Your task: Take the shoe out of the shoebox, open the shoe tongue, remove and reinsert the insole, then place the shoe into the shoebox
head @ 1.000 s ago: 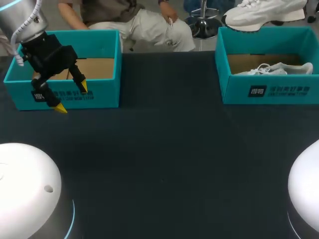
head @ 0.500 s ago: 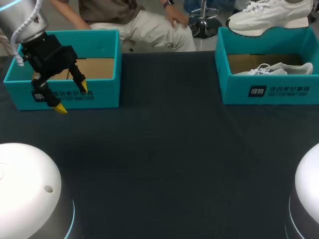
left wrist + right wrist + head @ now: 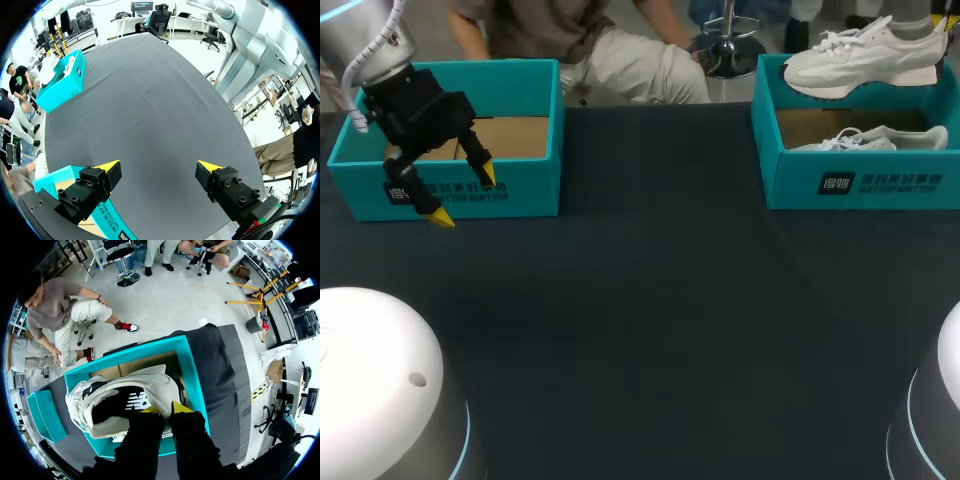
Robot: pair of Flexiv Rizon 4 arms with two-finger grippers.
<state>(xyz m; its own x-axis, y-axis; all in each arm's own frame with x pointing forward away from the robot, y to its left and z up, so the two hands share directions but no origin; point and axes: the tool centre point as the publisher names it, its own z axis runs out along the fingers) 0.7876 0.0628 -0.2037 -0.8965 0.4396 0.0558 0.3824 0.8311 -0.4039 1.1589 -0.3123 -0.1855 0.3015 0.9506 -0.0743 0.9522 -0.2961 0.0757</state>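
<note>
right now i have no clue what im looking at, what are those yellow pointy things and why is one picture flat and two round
This is a two-armed robot at a table covered in dark cloth. Each arm ends in jaws with two yellow tips, and those are the pointy things you see.

The flat picture comes from a fixed camera above and behind the robot, looking down. The two round ones come from cameras on its wrists, looking out along the jaws.

Two teal boxes stand on the table. The left arm hangs over the left box, which shows only a brown floor. Its jaws are open and empty. The right arm's jaws are shut on a white shoe, held above the right box. A second white shoe lies inside that box.
</note>
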